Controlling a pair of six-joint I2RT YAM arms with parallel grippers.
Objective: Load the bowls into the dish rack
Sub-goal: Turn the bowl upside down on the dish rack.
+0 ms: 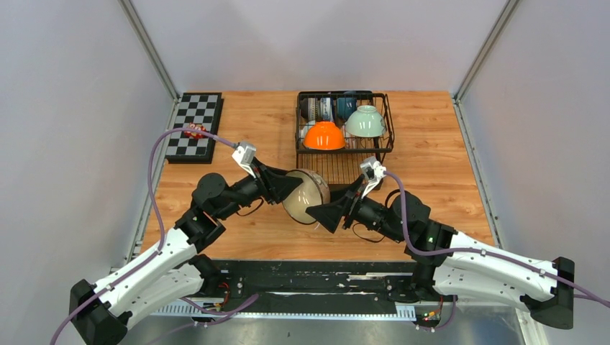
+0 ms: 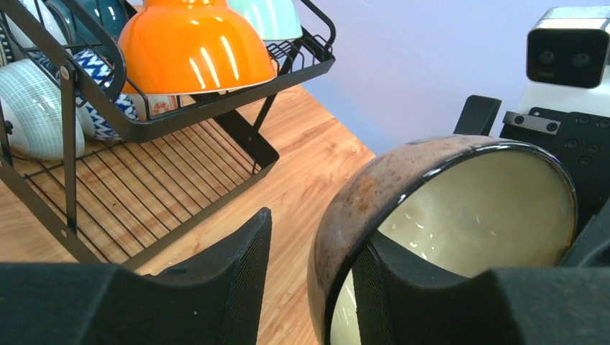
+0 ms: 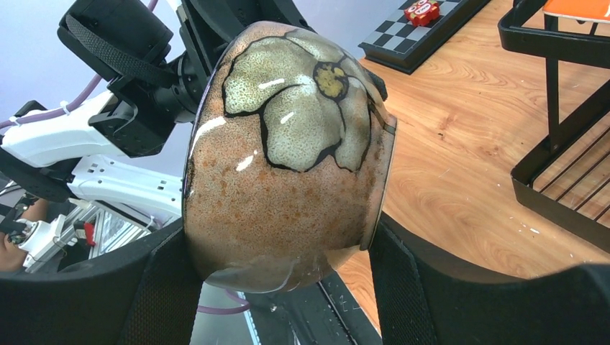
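A cream bowl with a dark rim and a brown speckled outside (image 1: 306,194) hangs on its side above the table's middle, between both arms. My right gripper (image 3: 280,237) is shut on it, one finger against its foot and the other against its rim. My left gripper (image 2: 316,230) is open and straddles the bowl's wall (image 2: 374,194): one finger sits inside the bowl, the other stands off the outside with a gap. The black wire dish rack (image 1: 297,122) lies behind, with an orange bowl (image 1: 324,135) and a pale green bowl (image 1: 365,121) upside down in its upper basket. Blue-patterned bowls (image 2: 108,115) sit below them.
A black-and-white checkerboard (image 1: 193,126) lies at the back left with a small red object (image 1: 193,131) on it. Grey walls close in the table's left, right and back. The rack's front wire base (image 1: 338,167) reaches to just behind the held bowl.
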